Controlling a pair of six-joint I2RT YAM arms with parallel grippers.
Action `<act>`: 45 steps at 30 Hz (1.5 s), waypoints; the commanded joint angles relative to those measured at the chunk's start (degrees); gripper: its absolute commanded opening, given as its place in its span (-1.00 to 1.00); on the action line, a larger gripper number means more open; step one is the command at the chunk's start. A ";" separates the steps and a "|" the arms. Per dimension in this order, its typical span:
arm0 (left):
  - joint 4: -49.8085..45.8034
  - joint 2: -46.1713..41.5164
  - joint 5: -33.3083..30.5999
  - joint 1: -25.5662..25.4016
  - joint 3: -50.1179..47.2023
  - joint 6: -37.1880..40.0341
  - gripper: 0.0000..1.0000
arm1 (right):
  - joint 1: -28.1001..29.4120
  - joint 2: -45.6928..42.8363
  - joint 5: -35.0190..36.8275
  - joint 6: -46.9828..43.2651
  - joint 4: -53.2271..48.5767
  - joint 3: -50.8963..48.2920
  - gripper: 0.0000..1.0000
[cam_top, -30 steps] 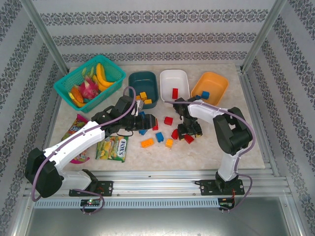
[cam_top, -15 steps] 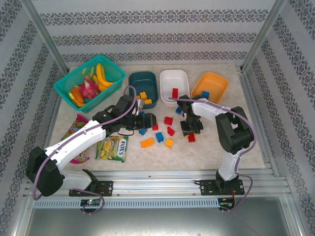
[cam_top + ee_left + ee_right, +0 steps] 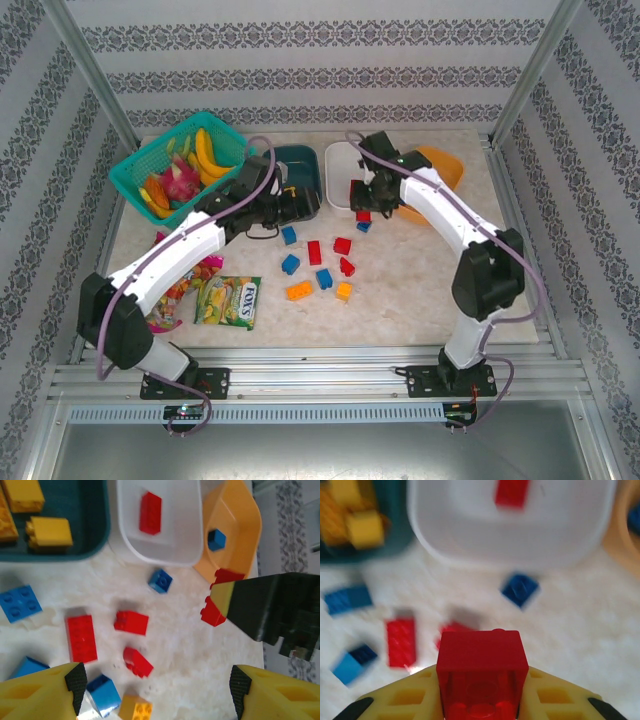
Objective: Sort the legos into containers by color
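Now your right gripper (image 3: 482, 700) is closed on a red brick (image 3: 482, 660), which sits firmly between the two yellow fingers. The gripper holds it above the table (image 3: 420, 290), just in front of the near rim of the white tub (image 3: 520, 535). Inside this tub lies a second red brick (image 3: 150, 512), flat on the bottom.

Your left gripper (image 3: 157, 684) has its jaws wide apart and holds nothing. In the top view it is near the right front corner of the dark teal tub (image 3: 80, 505). This tub contains some yellow bricks (image 3: 49, 532). The orange tub (image 3: 240, 520) stands to the right of the white one and has one blue brick (image 3: 216, 539) in it.

Between the two arms, the loose bricks (image 3: 313, 252) are spread on the table: red, blue and orange-yellow ones, most of them apart from each other. A small blue brick (image 3: 520, 589) lies close to the white tub, just beside the right gripper.
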 commanded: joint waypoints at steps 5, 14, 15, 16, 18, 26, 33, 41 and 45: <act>-0.25 7.10 1.10 6.36 7.72 -1.47 0.55 | -2.64 18.88 -6.18 1.88 1.52 18.86 -0.51; -0.52 12.53 3.57 7.28 14.14 -0.86 0.55 | -4.09 32.34 -9.15 4.01 -0.21 29.71 -0.46; -0.50 12.58 3.61 7.26 14.07 -1.11 0.54 | -4.29 33.45 -9.41 4.16 -1.03 30.83 -0.44; -0.66 12.62 3.52 7.30 14.03 -1.32 0.54 | -4.43 34.47 -9.46 4.22 -2.14 31.96 -0.40; -1.14 12.62 3.42 7.30 13.85 -1.51 0.54 | -4.67 35.50 -9.89 4.42 -3.04 32.88 -0.32; -3.66 10.50 2.70 7.30 11.10 -1.35 0.53 | -5.20 30.69 -9.57 4.38 -2.86 33.24 0.01; -6.15 5.70 1.56 7.21 5.73 -0.79 0.52 | -4.94 17.63 -7.95 3.86 -0.43 28.06 0.01; -9.53 0.72 1.47 6.42 0.96 1.26 0.49 | -3.03 -5.79 -9.20 5.40 14.86 0.67 0.03; -10.74 -1.53 1.17 5.31 -1.30 1.52 0.47 | -1.74 -18.37 -11.28 7.65 22.54 -15.08 0.12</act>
